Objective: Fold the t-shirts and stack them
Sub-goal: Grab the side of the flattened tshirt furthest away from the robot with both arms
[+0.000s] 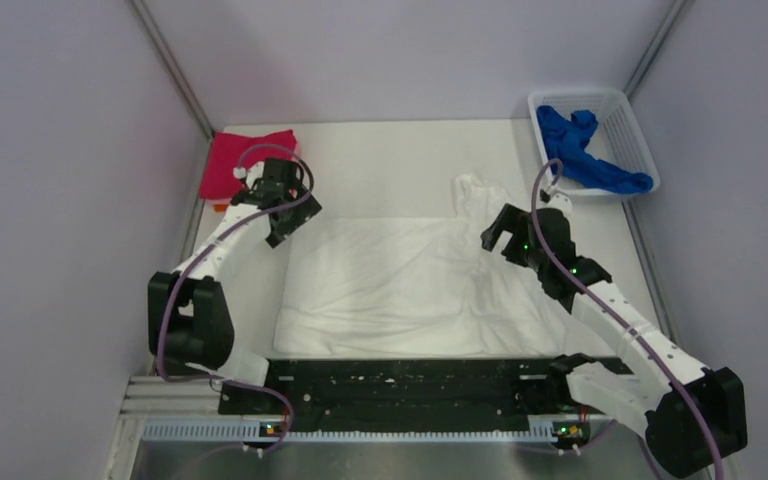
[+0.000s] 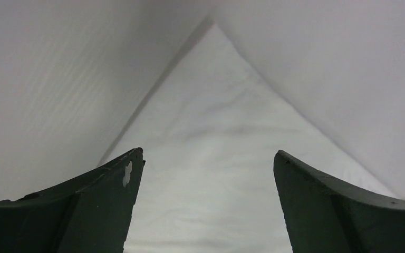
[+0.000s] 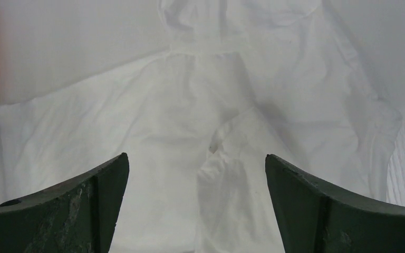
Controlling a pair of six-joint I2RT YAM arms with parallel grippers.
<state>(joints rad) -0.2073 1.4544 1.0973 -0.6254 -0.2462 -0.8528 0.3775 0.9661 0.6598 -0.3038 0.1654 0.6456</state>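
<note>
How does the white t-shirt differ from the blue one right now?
The white t-shirt lies spread out on the table; the blue t-shirt sits crumpled in the basket. The white t-shirt shows a broad, fairly flat face; the blue t-shirt is a twisted bunch. Both are unstacked cloth tees.

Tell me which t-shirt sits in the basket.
The blue t-shirt, crumpled in the white basket; the white t-shirt lies spread on the table, the magenta t-shirt folded far left.

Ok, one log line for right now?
white shirt: spread out | left gripper: open, at its far-left corner | right gripper: open, over right side | blue shirt: in basket
</note>
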